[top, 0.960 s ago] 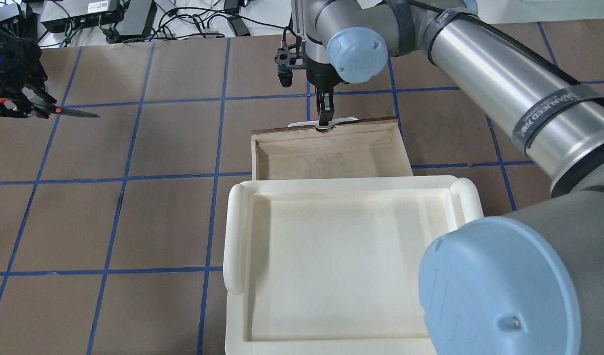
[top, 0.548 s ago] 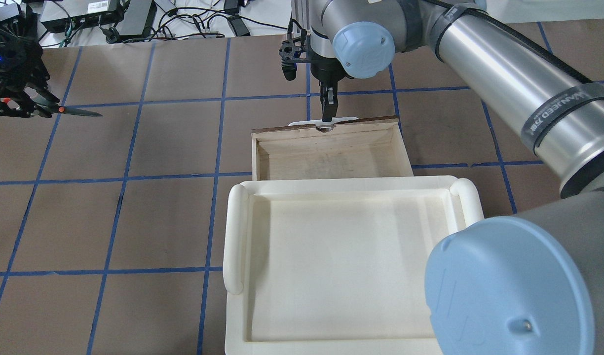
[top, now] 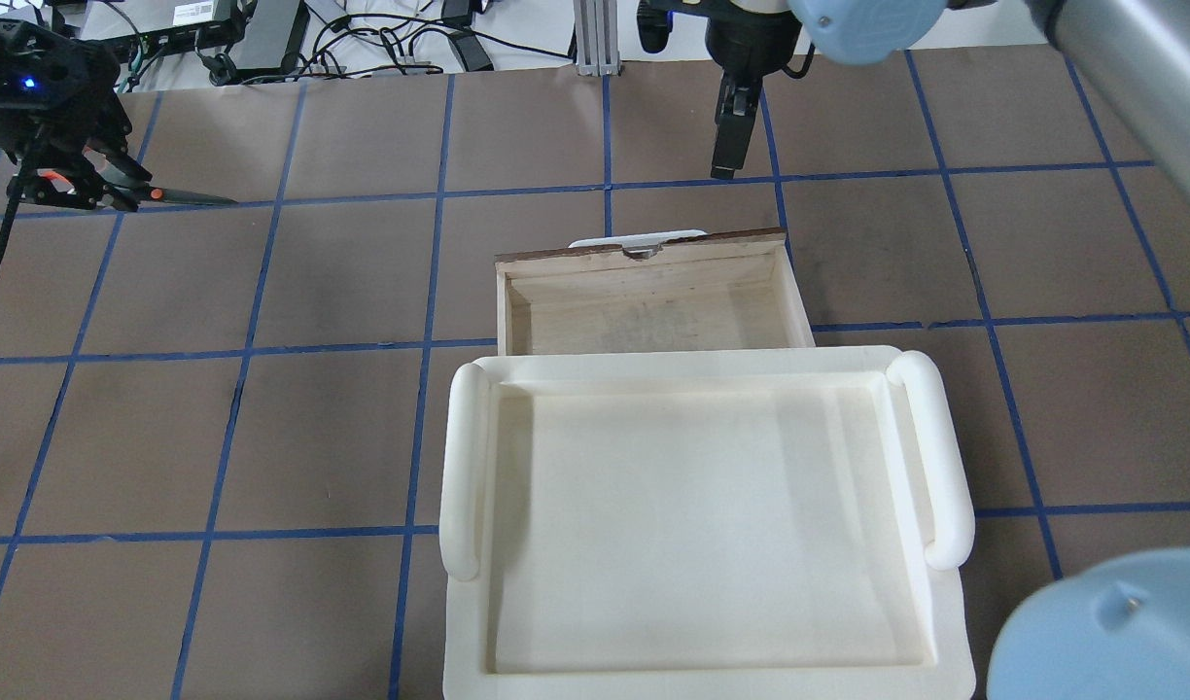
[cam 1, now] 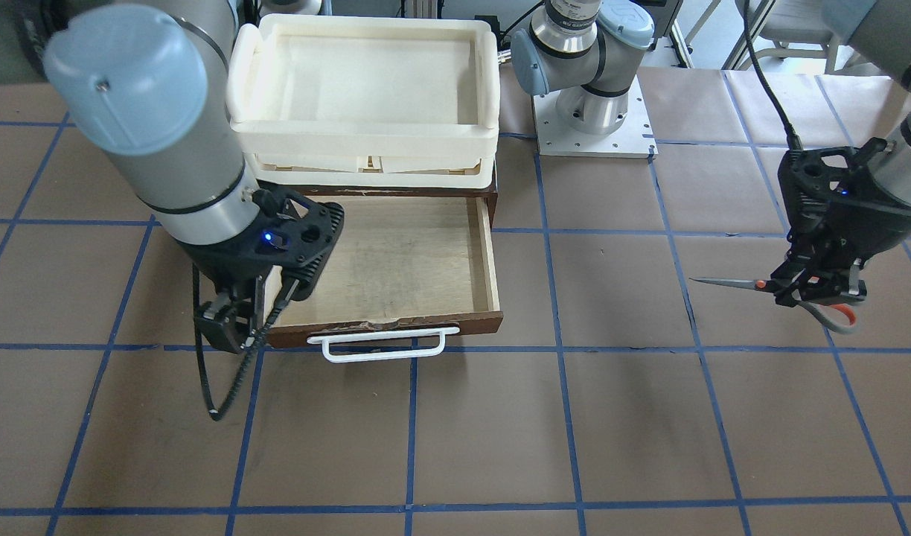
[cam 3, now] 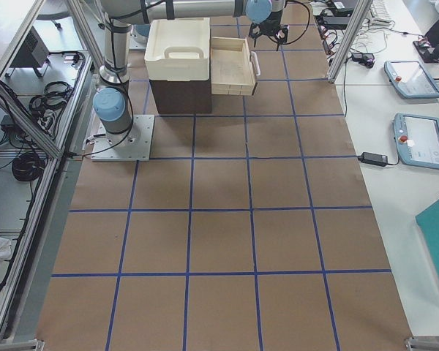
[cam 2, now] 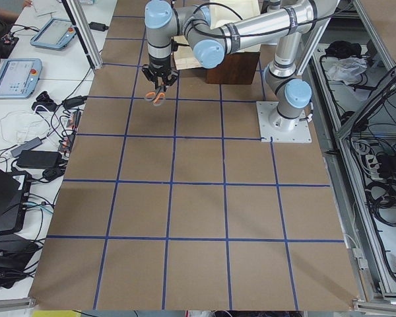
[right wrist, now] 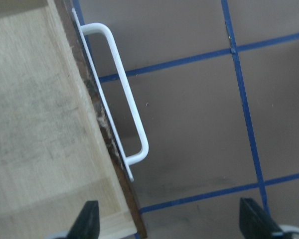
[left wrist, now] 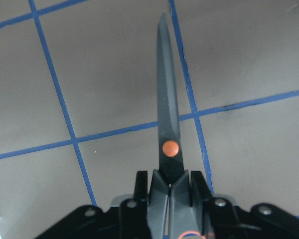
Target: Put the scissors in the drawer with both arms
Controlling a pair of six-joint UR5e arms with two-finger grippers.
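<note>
The scissors (top: 182, 197) have silver blades and an orange pivot. My left gripper (top: 119, 190) is shut on them at the handles, above the table at far left, well away from the drawer. The blades point toward the drawer side; they show clearly in the left wrist view (left wrist: 168, 124) and in the front view (cam 1: 731, 282). The dark brown drawer (top: 644, 255) stands pulled open with its pale inside (cam 1: 396, 260) bare. Its white bar handle (top: 637, 236) is free. My right gripper (top: 726, 160) is open and empty, raised beyond the handle (right wrist: 124, 94).
A cream-white plastic bin (top: 464, 457) sits on the cabinet above the drawer. Cables and power boxes (top: 216, 39) lie along the far table edge. The left arm's base plate (cam 1: 593, 126) stands beside the cabinet. A metal post (top: 588, 34) stands at the far edge.
My right gripper has left the drawer handle, rising and moving away to the far right. My left gripper has shifted slightly farther and rightward with the scissors. The drawer has not moved.
</note>
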